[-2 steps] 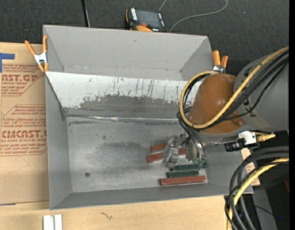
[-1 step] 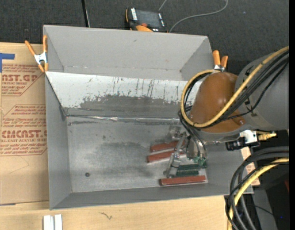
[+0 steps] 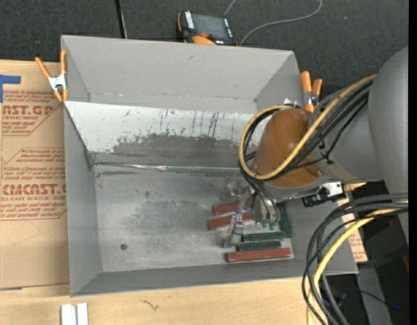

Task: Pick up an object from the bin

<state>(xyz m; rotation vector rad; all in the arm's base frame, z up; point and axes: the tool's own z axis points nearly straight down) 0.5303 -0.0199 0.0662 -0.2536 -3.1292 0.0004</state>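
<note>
My gripper [image 3: 246,214] is low over the right front part of the bin floor, among a small cluster of flat pieces. Two short red-brown bars [image 3: 222,217] lie just left of it, touching or nearly touching it. A longer red-brown bar [image 3: 259,254] lies in front of it near the bin's front wall. A dark green strip [image 3: 261,245] rests right behind that bar. A green piece [image 3: 284,221] sits to the right of my gripper, partly hidden by the arm.
The arm with its orange cover and looped cables comes in over the bin's right wall and hides the right rear corner. The left and middle of the bin floor show bare grey metal with scuff marks.
</note>
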